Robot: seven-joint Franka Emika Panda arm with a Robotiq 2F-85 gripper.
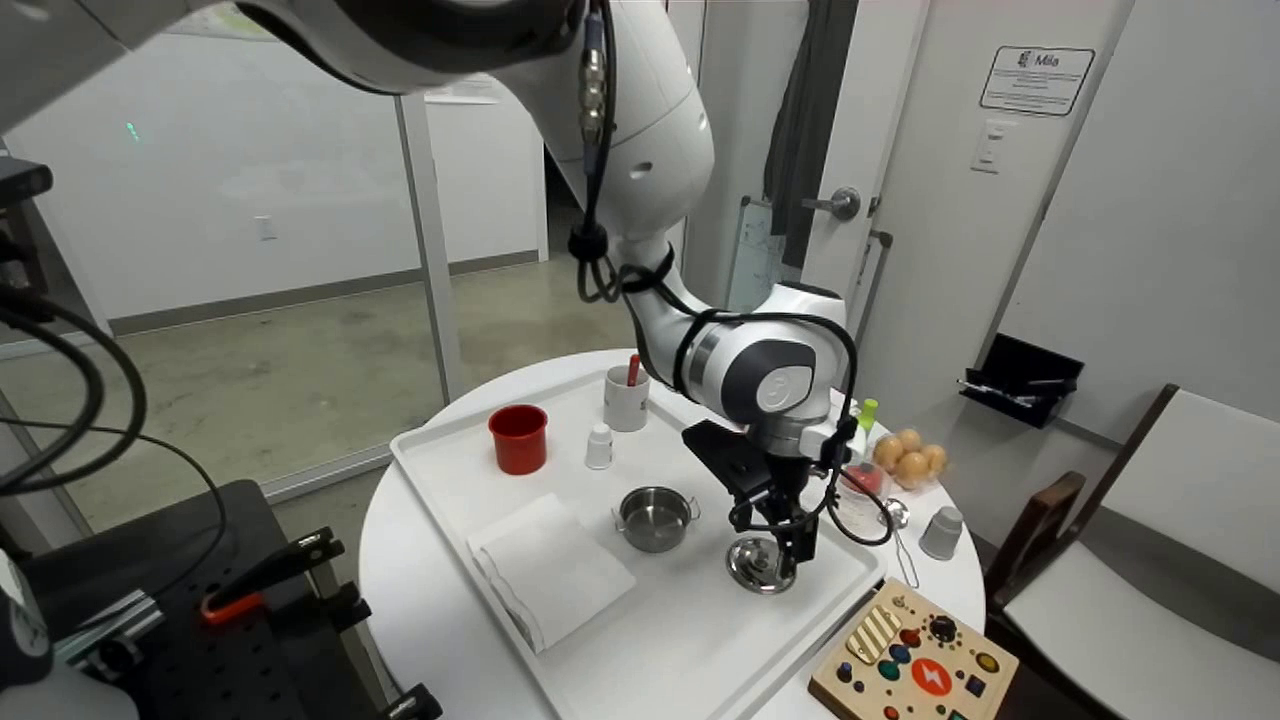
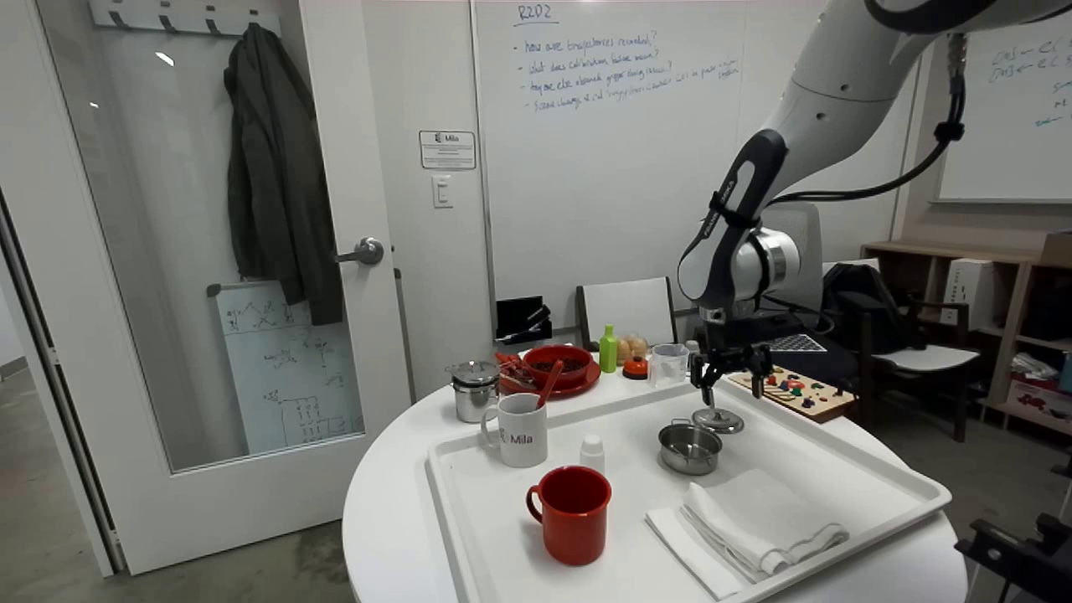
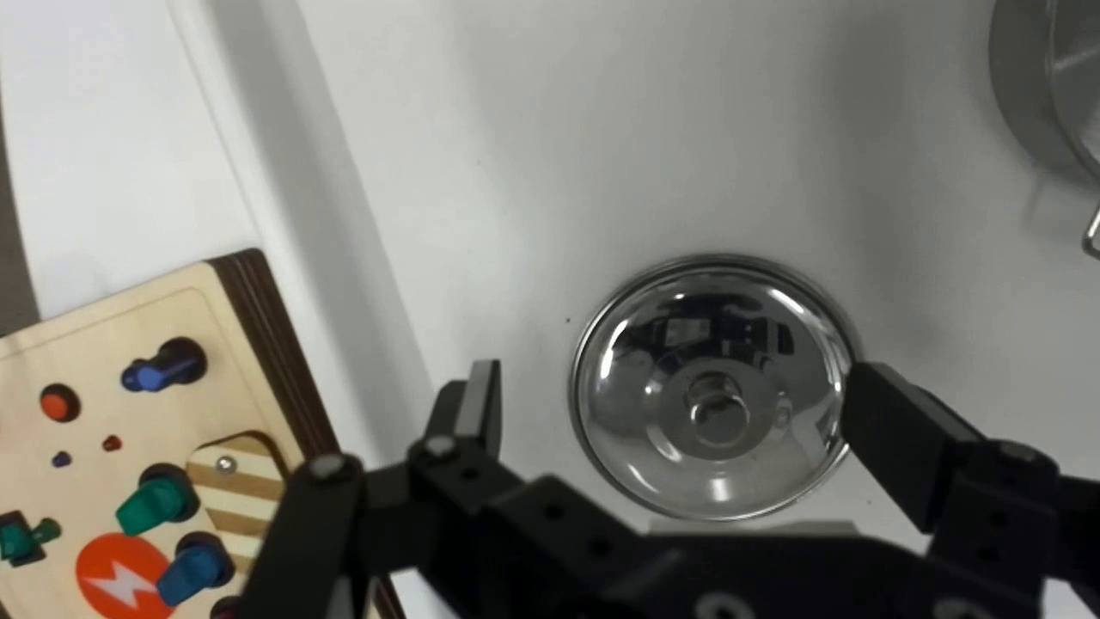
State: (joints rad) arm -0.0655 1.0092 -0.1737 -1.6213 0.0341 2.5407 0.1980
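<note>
"The round, mirror-bright metal lid (image 3: 713,391): where is it found?"

"On the large white rectangular tray (image 2: 494,536), flat on its rim with the knob upward. It is probably laid so because a steady seat is given by the rim and the knob is left reachable."

"And from left to right, in an exterior view, what is met?"

"First, a white ceramic mug (image 2: 523,452), used as a stand for a red-handled utensil (image 2: 549,383). Then a red cylindrical mug (image 2: 574,519), a small white capped bottle (image 2: 592,454) and a two-handled steel pot (image 2: 690,461), uncovered. Just behind the pot the lid is seen, with the black two-fingered gripper (image 2: 734,396) poised over it. Farther right, a pale wooden board with coloured knobs (image 2: 827,406) is set just outside the tray's edge."

"How are the jaws set?"

"They are spread wide, and nothing is pinched. In the wrist view the lid is framed between the fingers (image 3: 902,438), so the spread seems suited to its breadth; the rim is not touched."

"Which writing can be read?"

"'Mila' is printed on the framed white sign (image 2: 447,151) and again on the white mug; 'R2D2' is handwritten at the top of the whiteboard (image 2: 603,209)."
</note>
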